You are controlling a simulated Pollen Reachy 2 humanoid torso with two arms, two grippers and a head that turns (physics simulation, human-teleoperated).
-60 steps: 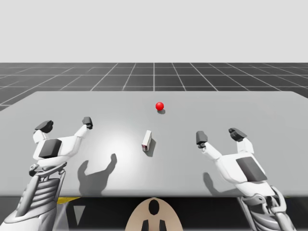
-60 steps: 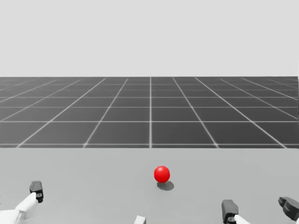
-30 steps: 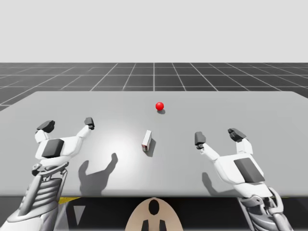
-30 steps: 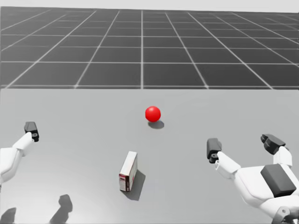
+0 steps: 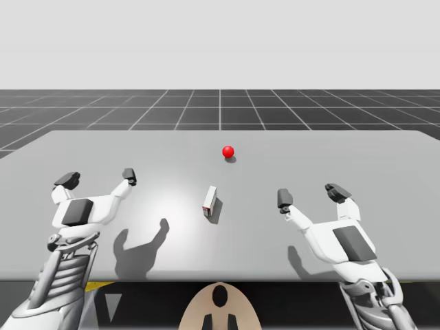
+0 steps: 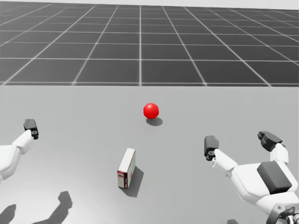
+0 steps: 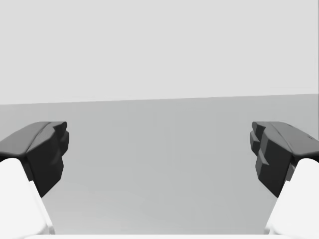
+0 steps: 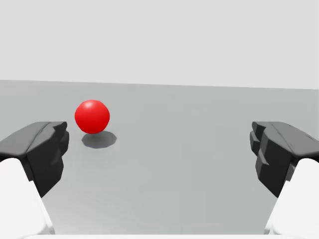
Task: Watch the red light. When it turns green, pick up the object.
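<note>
Box (image 5: 210,201), small and white, stands on the table (image 5: 385,158) between the left gripper (image 5: 97,178) and the right gripper (image 5: 309,195). Both have their jaws spread wide and hold nothing. The light (image 5: 228,151) is red, so the robot waits. On green, one gripper must reach over to the box. The head view shows the box's red end, and the right wrist view looks at the light.

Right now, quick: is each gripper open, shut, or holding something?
Left gripper: open, holding nothing.
Right gripper: open, holding nothing.
</note>
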